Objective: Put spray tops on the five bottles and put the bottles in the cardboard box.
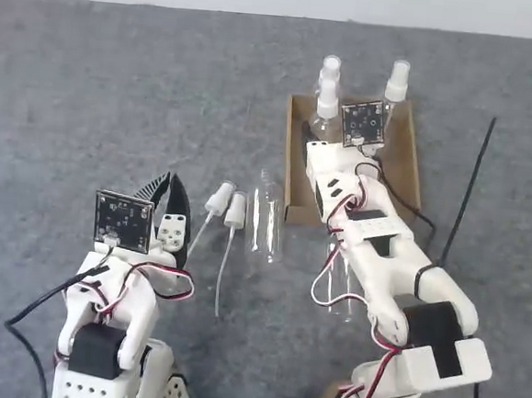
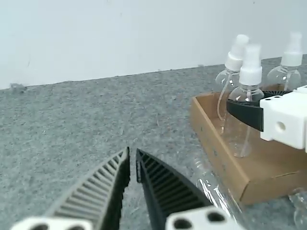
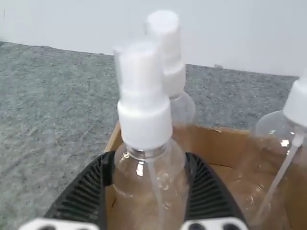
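Rough grey felt table [image 1: 118,86] — at one o'clock, matt brown cardboard box [image 1: 292,178]; glossy clear plastic bottle [image 3: 134,187], smooth white spray top [image 3: 144,96].

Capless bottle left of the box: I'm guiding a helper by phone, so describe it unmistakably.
Start at the cardboard box on the right. Just left of its near corner, a clear bottle lies on the carpet. Unlike the bottle under the right arm, it lies uncovered, with two loose spray tops beside it.
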